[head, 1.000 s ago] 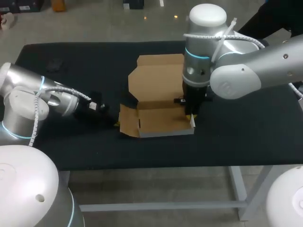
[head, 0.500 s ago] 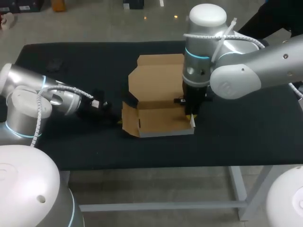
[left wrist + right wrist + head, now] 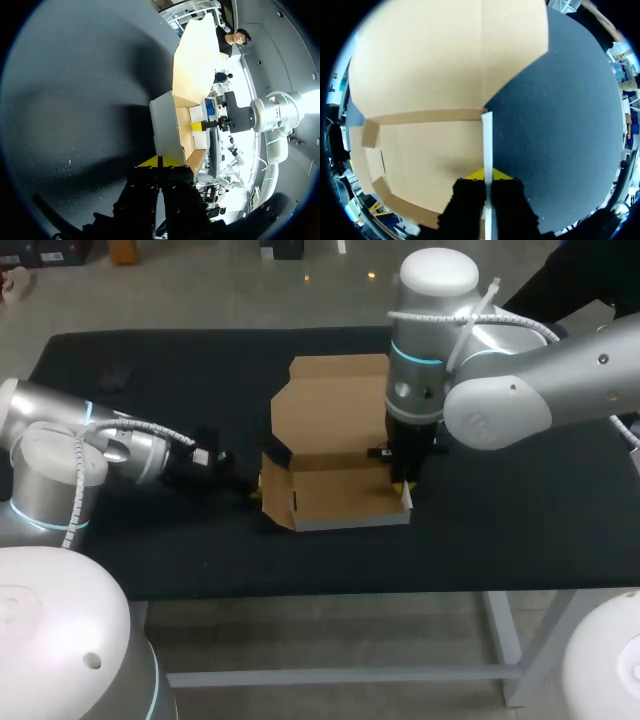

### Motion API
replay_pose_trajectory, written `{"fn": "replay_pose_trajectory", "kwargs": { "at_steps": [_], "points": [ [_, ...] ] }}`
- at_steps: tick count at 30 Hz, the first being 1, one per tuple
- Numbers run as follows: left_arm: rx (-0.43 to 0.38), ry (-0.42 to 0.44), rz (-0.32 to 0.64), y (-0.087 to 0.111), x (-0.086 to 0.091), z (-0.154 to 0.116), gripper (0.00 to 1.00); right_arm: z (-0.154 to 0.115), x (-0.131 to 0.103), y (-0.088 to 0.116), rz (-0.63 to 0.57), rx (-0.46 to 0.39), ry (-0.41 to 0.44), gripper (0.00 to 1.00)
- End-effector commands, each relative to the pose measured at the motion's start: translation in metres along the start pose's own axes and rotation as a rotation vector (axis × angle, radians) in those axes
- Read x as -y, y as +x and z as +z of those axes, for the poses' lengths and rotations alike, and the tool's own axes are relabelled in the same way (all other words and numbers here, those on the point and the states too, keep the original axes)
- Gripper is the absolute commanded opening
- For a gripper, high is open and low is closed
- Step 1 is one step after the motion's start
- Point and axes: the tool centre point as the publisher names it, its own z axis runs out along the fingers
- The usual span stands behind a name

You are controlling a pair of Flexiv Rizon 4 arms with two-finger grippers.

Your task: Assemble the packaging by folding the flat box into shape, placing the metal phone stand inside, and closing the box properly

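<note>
Half-folded box [image 3: 335,455] is set mid worktop [image 3: 520,500], lid laid flat toward far edge. Right side wall [image 3: 487,145] is clamped between right jaws. Left jaws are pressed together, just beside raised left flap [image 3: 165,127]. Wide worktop margin is seen right of box.

Head cam high behind, looking down; both wrist cams close on box [image 3: 332,410] all share.
</note>
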Motion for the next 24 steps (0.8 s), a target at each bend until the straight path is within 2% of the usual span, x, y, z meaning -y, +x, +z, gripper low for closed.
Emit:
{"fn": "replay_pose_trajectory", "kwargs": {
  "at_steps": [1, 17, 24],
  "points": [
    [-0.004, 0.0, -0.001, 0.0007, -0.0005, -0.0001, 0.0, -0.0003, -0.0008, 0.001, 0.0, 0.002, 0.004, 0.0],
    [-0.021, 0.0, -0.016, 0.0015, -0.0002, 0.0042, 0.0, -0.0003, -0.0008, 0.001, 0.0, 0.002, 0.004, 0.0],
    [-0.031, -0.003, -0.04, 0.0077, -0.0008, -0.0006, 0.0, -0.0003, -0.0008, 0.001, 0.0, 0.002, 0.004, 0.0]
  ]
}}
